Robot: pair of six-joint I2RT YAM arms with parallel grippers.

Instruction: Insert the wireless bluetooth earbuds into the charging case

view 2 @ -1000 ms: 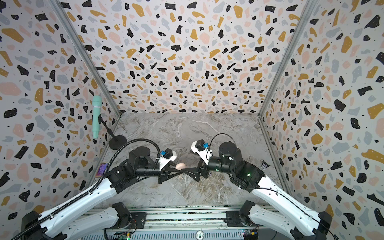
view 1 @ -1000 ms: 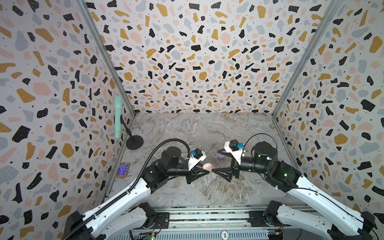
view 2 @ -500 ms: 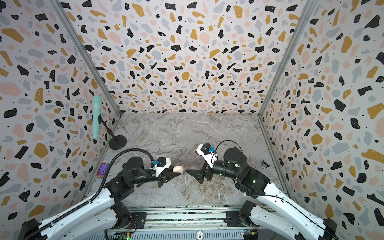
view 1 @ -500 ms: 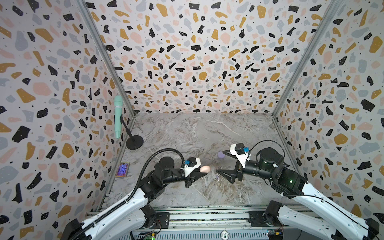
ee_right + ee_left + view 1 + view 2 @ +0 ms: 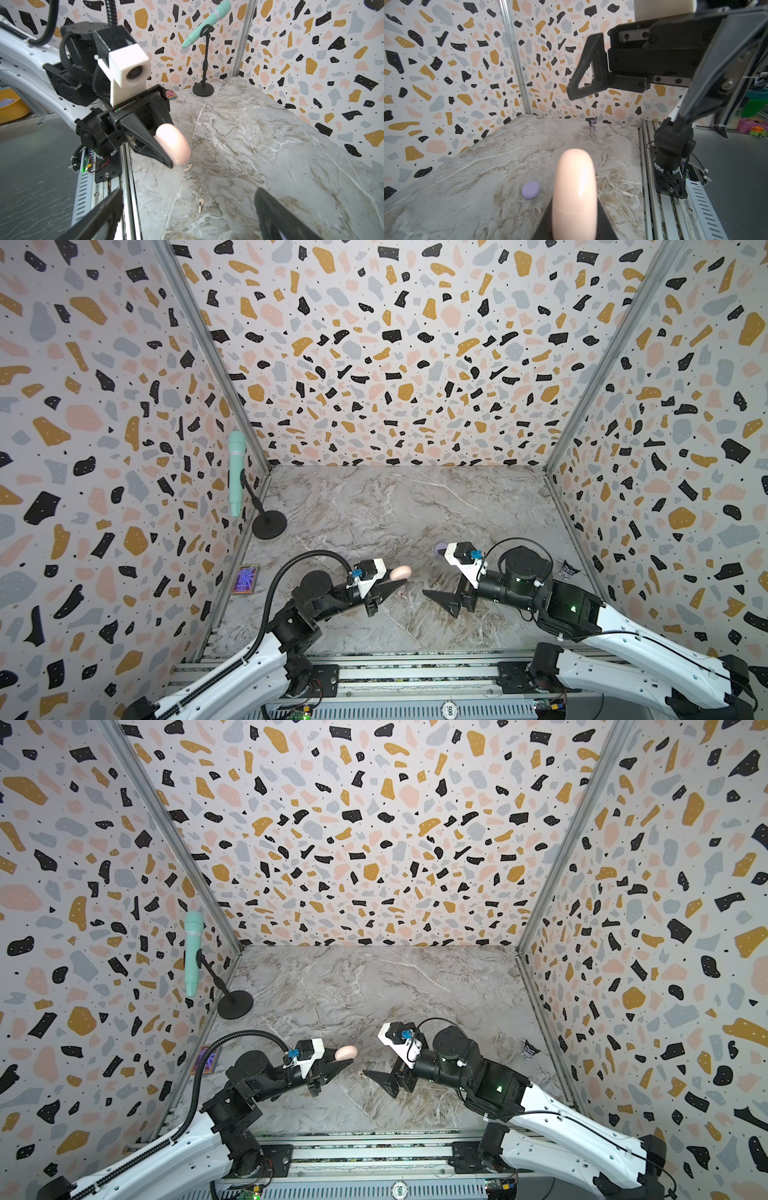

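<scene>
My left gripper [image 5: 398, 581] [image 5: 347, 1061] is shut on a pale pink charging case [image 5: 401, 571] [image 5: 574, 193] [image 5: 173, 145], held on edge above the marble table. The right gripper [image 5: 444, 585] [image 5: 188, 218] faces it from the right, open wide and holding nothing. Two pale pink earbuds lie on the table. One earbud [image 5: 187, 166] lies just below the held case. The other earbud [image 5: 201, 204] lies between my right fingers' line of sight. A lavender case [image 5: 439, 548] [image 5: 530, 190] lies flat behind the right wrist. No lavender buds show.
A mint microphone [image 5: 237, 472] on a black stand [image 5: 269, 524] is at the back left. A small card [image 5: 246, 578] lies by the left wall, and a tiny figurine [image 5: 567, 570] [image 5: 593, 124] by the right wall. Metal rails [image 5: 395, 672] run along the front edge.
My left arm has drawn back a little toward the front left with the pink case still in its jaws. The right gripper has also moved slightly toward the front and stays open.
</scene>
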